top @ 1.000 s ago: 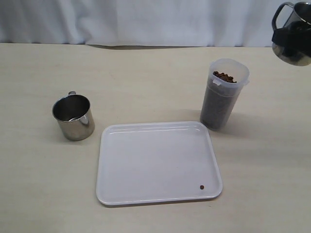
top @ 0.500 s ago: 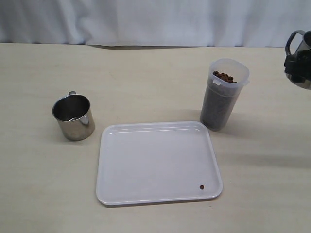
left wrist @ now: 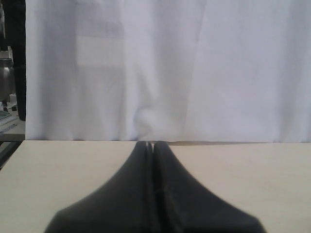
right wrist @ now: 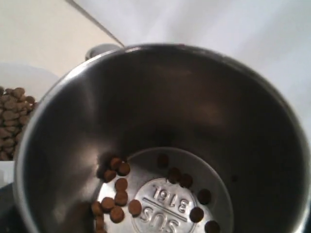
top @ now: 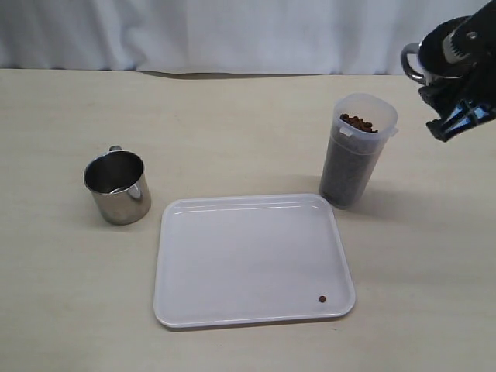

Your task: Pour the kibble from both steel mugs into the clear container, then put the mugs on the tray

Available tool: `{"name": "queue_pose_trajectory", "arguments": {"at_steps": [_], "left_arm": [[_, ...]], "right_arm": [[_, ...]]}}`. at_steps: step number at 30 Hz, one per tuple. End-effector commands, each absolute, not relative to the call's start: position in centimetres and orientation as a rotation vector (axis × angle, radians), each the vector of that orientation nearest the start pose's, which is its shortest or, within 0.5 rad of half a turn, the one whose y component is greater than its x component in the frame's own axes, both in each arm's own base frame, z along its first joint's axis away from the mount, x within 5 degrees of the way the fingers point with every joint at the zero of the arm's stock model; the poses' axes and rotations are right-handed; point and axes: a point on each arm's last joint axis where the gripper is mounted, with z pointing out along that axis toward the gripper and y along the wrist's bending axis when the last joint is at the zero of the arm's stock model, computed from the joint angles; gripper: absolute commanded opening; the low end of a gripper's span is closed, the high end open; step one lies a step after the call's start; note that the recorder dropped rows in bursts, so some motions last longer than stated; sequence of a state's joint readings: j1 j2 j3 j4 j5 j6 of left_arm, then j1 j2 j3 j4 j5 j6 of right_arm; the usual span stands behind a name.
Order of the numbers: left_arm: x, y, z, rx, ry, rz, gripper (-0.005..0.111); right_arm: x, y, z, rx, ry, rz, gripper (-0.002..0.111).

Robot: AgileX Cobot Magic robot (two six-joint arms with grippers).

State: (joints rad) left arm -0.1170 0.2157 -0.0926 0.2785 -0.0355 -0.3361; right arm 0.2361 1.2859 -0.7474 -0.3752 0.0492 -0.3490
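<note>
The clear container (top: 358, 151) stands upright behind the tray's far right corner, filled nearly to the rim with kibble (top: 358, 122). My right gripper (top: 452, 97) hangs in the air to the right of it, shut on a steel mug (top: 409, 68) whose handle points toward the container. In the right wrist view this mug (right wrist: 194, 97) holds several leftover pellets (right wrist: 119, 191) on its bottom, and the container's kibble (right wrist: 12, 121) shows past its rim. The other steel mug (top: 118, 187) stands upright left of the white tray (top: 252, 260). My left gripper (left wrist: 152, 143) is shut on nothing, high over bare table.
One loose pellet (top: 322, 298) lies in the tray's near right corner. A white curtain (top: 232, 35) closes off the far edge of the beige table (top: 232, 124). The left arm is outside the exterior view.
My right gripper has turned the mug it holds and brought it back leftward, toward the container; the gripper now shows in front of the mug. The container, the tray and the left mug have not moved.
</note>
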Motion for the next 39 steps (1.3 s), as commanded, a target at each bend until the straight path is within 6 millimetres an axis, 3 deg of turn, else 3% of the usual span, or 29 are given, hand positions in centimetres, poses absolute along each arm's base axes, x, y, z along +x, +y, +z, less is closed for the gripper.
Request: {"name": "queue_pose_trajectory", "arguments": {"at_steps": [1, 7, 14, 21, 29, 34, 39], "left_arm": [[7.4, -0.9, 23.4, 0.050, 1.571, -0.146, 0.000], [7.4, -0.9, 23.4, 0.050, 1.571, -0.146, 0.000], [7.4, -0.9, 23.4, 0.050, 1.571, -0.146, 0.000], [7.4, -0.9, 23.4, 0.050, 1.571, -0.146, 0.000], [7.4, -0.9, 23.4, 0.049, 1.571, -0.148, 0.000], [7.4, -0.9, 23.4, 0.049, 1.571, -0.148, 0.000], [7.4, -0.9, 23.4, 0.049, 1.571, -0.148, 0.000]], "right_arm": [[26.3, 7.6, 28.4, -1.235, 1.733, -0.458, 0.005], [26.8, 7.4, 29.6, -1.334, 1.668, -0.586, 0.005], [28.0, 7.3, 30.7, -1.293, 1.656, -0.654, 0.005], [29.3, 7.5, 29.3, -1.356, 1.658, -0.710, 0.005], [29.5, 6.9, 29.6, -1.462, 1.566, -0.901, 0.005], [29.6, 6.7, 29.9, -1.350, 1.613, -0.878, 0.005], [29.3, 8.0, 29.9, -1.394, 1.567, -0.904, 0.005]]}}
